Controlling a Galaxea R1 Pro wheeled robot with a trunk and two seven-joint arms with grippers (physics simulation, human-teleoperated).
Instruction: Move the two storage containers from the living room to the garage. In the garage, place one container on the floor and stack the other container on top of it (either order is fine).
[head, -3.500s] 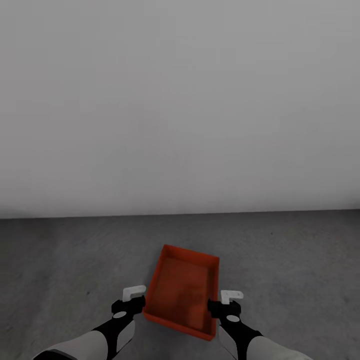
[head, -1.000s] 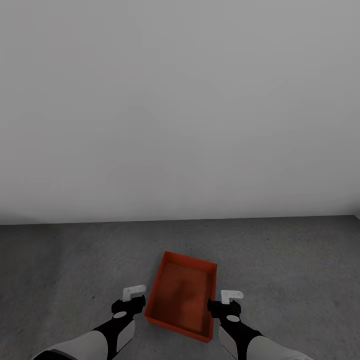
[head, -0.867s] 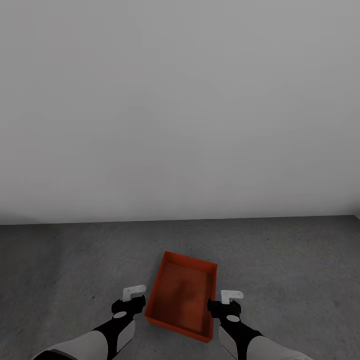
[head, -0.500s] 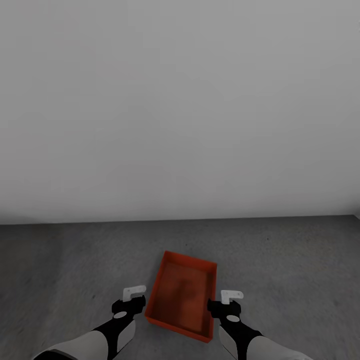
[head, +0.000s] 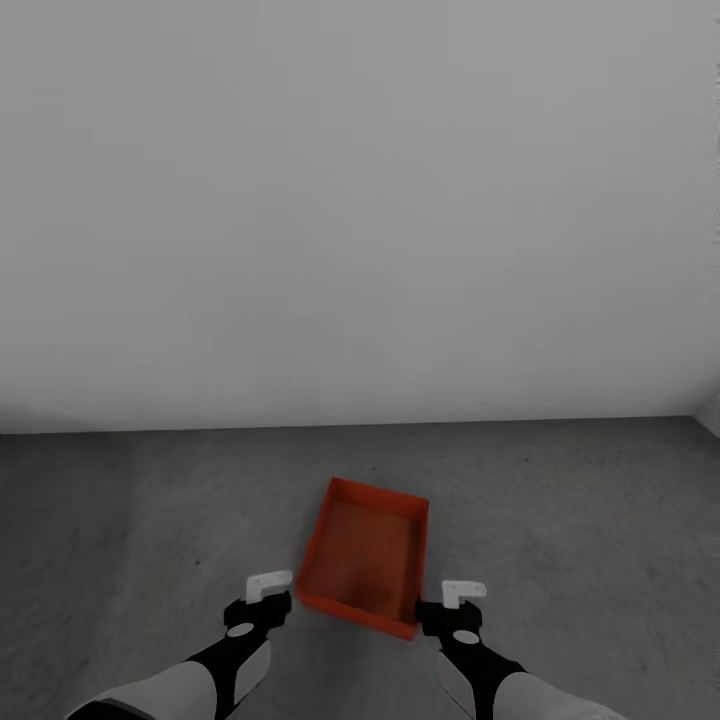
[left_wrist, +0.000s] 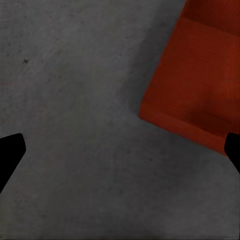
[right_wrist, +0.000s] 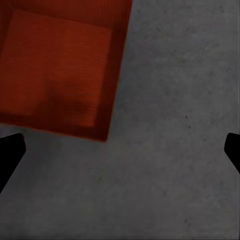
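In the head view, the plain orange-red rectangular storage container sits on the dark grey concrete floor, at twelve o'clock between the left gripper and right gripper. Both wrist views show fingers spread wide over bare floor, gripping nothing, the container just beside them. Backing straight away, I judge, avoids nudging it before fetching the second.

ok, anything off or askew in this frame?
Nothing damaged or spilled. One orange-red storage container sits open side up on the grey concrete floor, turned slightly askew to the wall. Both grippers, left and right, are open beside it, holding nothing. Nothing is stacked on it.
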